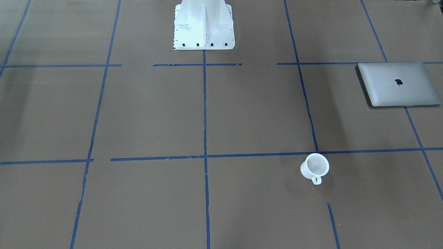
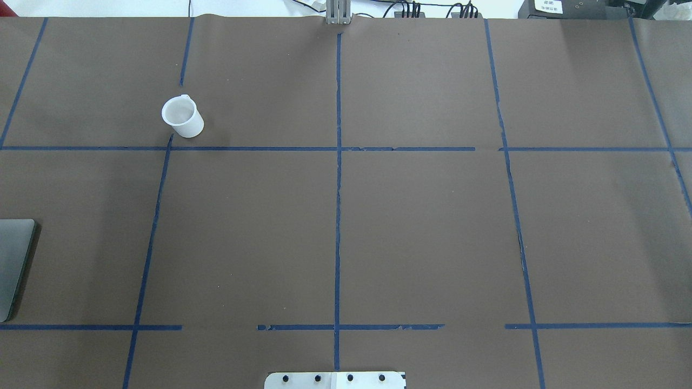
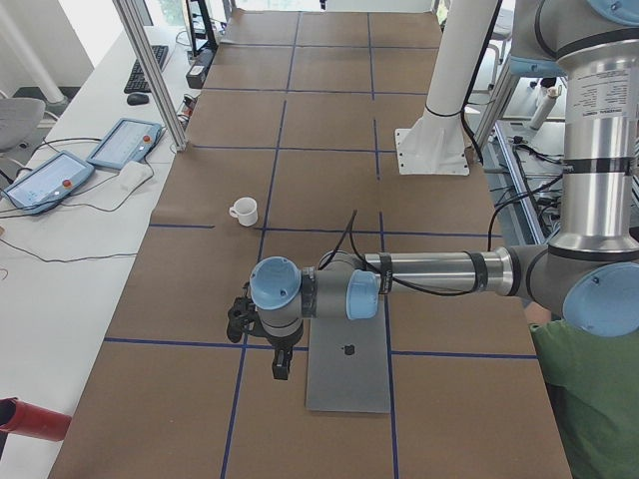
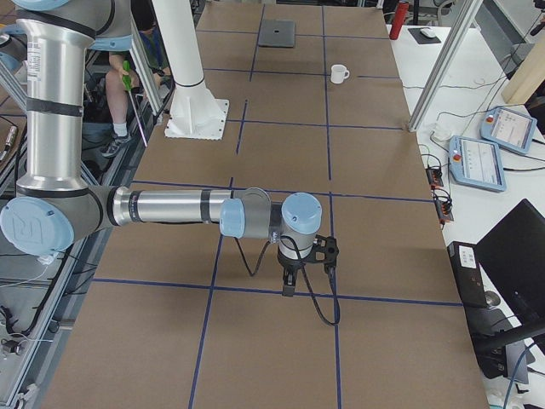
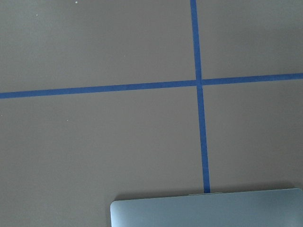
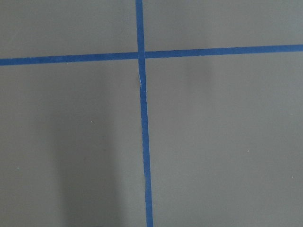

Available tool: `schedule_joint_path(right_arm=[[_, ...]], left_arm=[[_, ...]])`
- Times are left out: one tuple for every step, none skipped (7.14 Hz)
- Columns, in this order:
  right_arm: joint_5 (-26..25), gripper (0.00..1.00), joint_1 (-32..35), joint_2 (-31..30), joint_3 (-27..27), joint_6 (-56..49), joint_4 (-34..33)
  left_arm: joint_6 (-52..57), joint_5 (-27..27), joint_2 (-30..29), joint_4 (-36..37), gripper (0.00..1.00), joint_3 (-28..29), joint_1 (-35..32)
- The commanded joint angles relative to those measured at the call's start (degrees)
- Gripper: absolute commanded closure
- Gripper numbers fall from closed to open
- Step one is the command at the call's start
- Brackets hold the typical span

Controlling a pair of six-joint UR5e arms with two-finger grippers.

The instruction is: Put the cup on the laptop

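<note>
The small white cup (image 1: 314, 167) stands upright on the brown table, its handle towards the operators' side; it also shows in the overhead view (image 2: 182, 116) and both side views (image 3: 243, 211) (image 4: 339, 73). The silver-grey laptop (image 1: 398, 84) lies shut and flat at the table's left end, cut off at the overhead view's edge (image 2: 13, 265). My left gripper (image 3: 245, 321) hovers beside the laptop (image 3: 347, 364), whose edge shows in the left wrist view (image 5: 208, 210). My right gripper (image 4: 324, 253) hangs over the right half of the table. I cannot tell whether either is open or shut.
Blue tape lines (image 2: 338, 189) divide the brown table cover into squares. The white robot base (image 1: 204, 24) stands at the table's near middle. Tablets (image 4: 481, 162) and cables lie on the white bench beyond the far edge. A person in green (image 3: 589, 409) sits near the robot.
</note>
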Motion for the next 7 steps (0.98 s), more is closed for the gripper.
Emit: schedule_joint_path(right_arm=[[0.0,0.0,0.0,0.0,0.0,0.0,0.0],[0.0,0.0,0.0,0.0,0.0,0.0,0.0],[0.0,0.0,0.0,0.0,0.0,0.0,0.0],[0.0,0.0,0.0,0.0,0.0,0.0,0.0],[0.0,0.0,0.0,0.0,0.0,0.0,0.0],[0.0,0.0,0.0,0.0,0.0,0.0,0.0],[0.0,0.0,0.0,0.0,0.0,0.0,0.0]], left_arm=[[0.09,-0.43,0.15,-0.07,0.0,0.03,1.72],[-0.17,-0.35,-0.81,0.1,0.0,-0.14,1.99],[-0.7,-0.43,-3.78,0.36,0.0,-0.67,1.99],[-0.88,-0.61,-7.2,0.71,0.0,-0.67,2.6],[-1.14,-0.7,-10.11,0.72,0.0,-0.58,3.91],[-2.88,0.0,-12.92,0.54,0.0,-0.93,6.27],[-3.16,-0.08,-14.34,0.45,0.0,-0.76,7.34]])
